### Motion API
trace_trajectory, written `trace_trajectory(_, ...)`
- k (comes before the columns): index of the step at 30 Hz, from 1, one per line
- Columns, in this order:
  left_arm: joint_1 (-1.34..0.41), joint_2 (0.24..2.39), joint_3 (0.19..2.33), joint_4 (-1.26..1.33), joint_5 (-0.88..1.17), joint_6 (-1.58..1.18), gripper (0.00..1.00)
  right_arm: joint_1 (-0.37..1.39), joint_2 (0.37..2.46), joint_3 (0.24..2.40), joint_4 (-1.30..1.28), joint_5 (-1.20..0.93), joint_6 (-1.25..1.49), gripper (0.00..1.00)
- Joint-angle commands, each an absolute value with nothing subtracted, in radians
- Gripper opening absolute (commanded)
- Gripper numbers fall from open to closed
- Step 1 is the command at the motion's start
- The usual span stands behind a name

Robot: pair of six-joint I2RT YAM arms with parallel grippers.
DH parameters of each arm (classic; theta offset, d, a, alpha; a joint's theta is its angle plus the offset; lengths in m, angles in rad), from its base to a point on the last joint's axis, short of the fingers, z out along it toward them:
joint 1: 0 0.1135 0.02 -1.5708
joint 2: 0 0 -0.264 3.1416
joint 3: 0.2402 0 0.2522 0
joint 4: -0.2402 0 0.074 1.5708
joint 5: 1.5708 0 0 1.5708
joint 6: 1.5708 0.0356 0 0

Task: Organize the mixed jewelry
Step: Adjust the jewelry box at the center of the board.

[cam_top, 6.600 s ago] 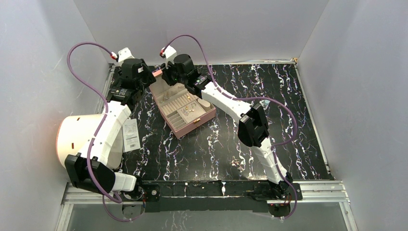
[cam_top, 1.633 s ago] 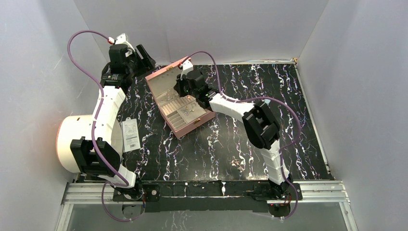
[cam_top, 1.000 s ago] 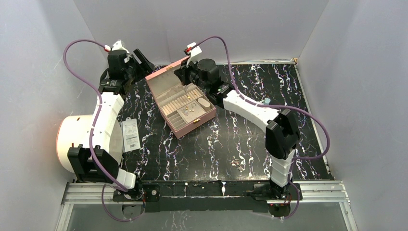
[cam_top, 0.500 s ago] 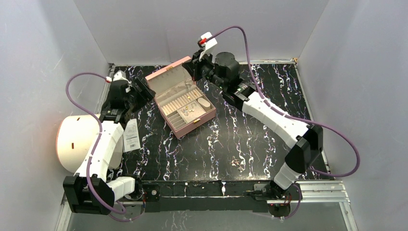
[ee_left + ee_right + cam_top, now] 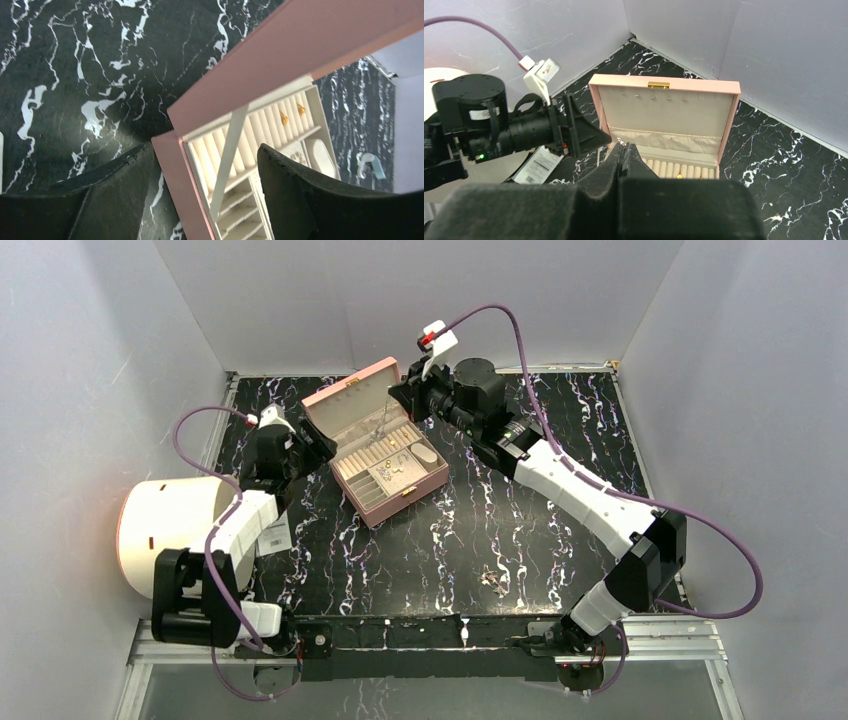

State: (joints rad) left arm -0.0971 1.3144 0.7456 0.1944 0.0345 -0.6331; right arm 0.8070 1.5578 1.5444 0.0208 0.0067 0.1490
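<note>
Top external view: we find the pink box (image 5: pixel 410 497) open on the bench (image 5: pixel 450 530), its lid upright. The mixed jewelry (image 5: pixel 492 580) lies partly loose near the right arm's base and partly in the box's trays. The left tool (image 5: pixel 204 150) gapes wide astride the box's corner wall. The right tool (image 5: pixel 622 146) is pinched closed before the lid. It grips a thin silver chain, we can tell.

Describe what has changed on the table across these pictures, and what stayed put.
The left gripper, open, came back from the lid to a corner of the box. The right gripper, shut, shifted right. The lid swung further back. The box base and loose jewelry stayed put.
</note>
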Motion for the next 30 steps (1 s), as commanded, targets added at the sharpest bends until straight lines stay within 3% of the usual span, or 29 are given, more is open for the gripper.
trace_trajectory(1, -0.121, 1.377, 0.839, 0.253, -0.132, -0.567, 0.68, 0.807, 1.491, 1.539, 0.049, 0.006, 0.133, 0.00)
trace_trajectory(11, -0.187, 1.390, 0.880, 0.319, -0.167, -0.477, 0.42, 0.806, 1.468, 1.501, 0.039, 0.010, 0.135, 0.00)
trace_trajectory(17, -0.189, 1.388, 0.885, 0.301, -0.136, -0.461, 0.07, 0.806, 1.456, 1.491, 0.034, 0.015, 0.130, 0.00)
trace_trajectory(19, -0.189, 1.387, 0.885, 0.303, -0.099, -0.459, 0.00, 0.806, 1.454, 1.494, 0.031, 0.020, 0.130, 0.00)
trace_trajectory(25, -0.191, 1.412, 0.900, 0.344, 0.142, -0.456, 0.00, 0.807, 1.442, 1.507, 0.010, 0.036, 0.126, 0.00)
trace_trajectory(30, -0.209, 1.396, 0.922, 0.274, 0.140, -0.468, 0.00, 0.806, 1.425, 1.511, 0.002, 0.049, 0.121, 0.00)
